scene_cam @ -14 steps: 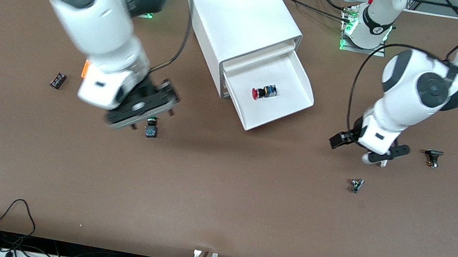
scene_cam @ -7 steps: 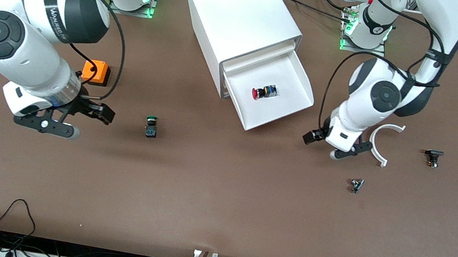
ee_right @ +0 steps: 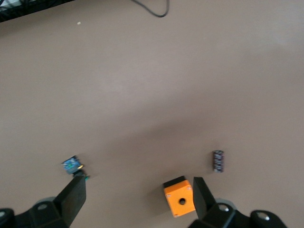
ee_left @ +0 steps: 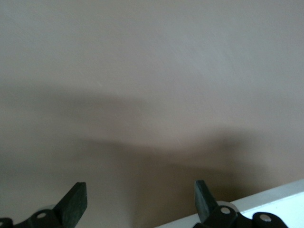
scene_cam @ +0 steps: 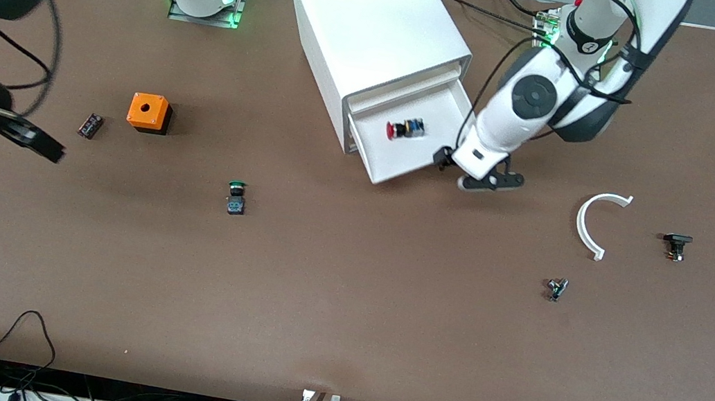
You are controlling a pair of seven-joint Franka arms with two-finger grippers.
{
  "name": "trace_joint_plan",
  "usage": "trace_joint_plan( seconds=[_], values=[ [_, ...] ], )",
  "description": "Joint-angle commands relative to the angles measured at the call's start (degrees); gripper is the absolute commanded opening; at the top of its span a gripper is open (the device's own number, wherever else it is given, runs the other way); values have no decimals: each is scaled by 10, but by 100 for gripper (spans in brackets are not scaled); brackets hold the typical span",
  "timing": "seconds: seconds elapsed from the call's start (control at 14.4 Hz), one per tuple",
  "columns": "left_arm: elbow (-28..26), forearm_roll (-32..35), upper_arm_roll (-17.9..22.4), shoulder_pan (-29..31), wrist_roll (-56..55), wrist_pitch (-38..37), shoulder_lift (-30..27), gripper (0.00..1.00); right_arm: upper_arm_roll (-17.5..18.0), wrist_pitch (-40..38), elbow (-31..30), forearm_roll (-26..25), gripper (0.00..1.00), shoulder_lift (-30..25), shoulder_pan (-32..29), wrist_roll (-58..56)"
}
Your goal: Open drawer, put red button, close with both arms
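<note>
Over bare surface (scene_cam: 342,310) at the right arm's end hangs the right end effector (scene_cam: 1,143), fingers spread and empty, while the left end effector (scene_cam: 480,172), also spread and empty, sits at the front edge of the part-open drawer (scene_cam: 398,161) holding the red button (scene_cam: 402,129).

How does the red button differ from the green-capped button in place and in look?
The red button lies inside the open middle drawer, while the green-capped button lies on the bare table, nearer to the front camera. The red button has a red cap; the green-capped button has a green one. The left gripper is at the red button's drawer; no gripper is beside the green-capped button. Both are small push-button switches lying on their sides.
</note>
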Motion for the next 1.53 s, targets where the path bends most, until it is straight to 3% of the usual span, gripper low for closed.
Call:
trace_joint_plan(
  seconds=[0.0,0.21,0.35,0.56,0.7,0.9,1.11,1.32,1.46],
  values=[
    [-35,5,-69,7,0,-26,-52,100,-18,5,-51,4,100,-32,-21,-116],
    [-35,5,-117,7,0,-44,-56,100,-41,6,-101,5,100,-66,-22,-207],
    [-35,4,-117,17,0,-44,-58,100,-41,-7,-113,5,100,-77,-23,-206],
    [-16,10,-105,80,2,-37,-77,100,-41,0,-153,6,100,-110,-23,-213],
    [20,12,-47,100,17,-43,-90,100,-41,19,-201,5,100,-148,-23,-215],
    [54,11,16,103,148,-107,-140,100,-41,44,-277,6,100,-209,-23,-216],
    [117,9,93,103,281,-209,-193,100,-43,46,-280,39,100,-215,-23,-215],
    [208,9,173,103,356,-353,-205,100,-48,73,-279,49,100,-210,-23,-225],
    [249,9,209,103,395,-408,-204,100,-48,66,-277,48,100,-212,-23,-238]
  ],
)
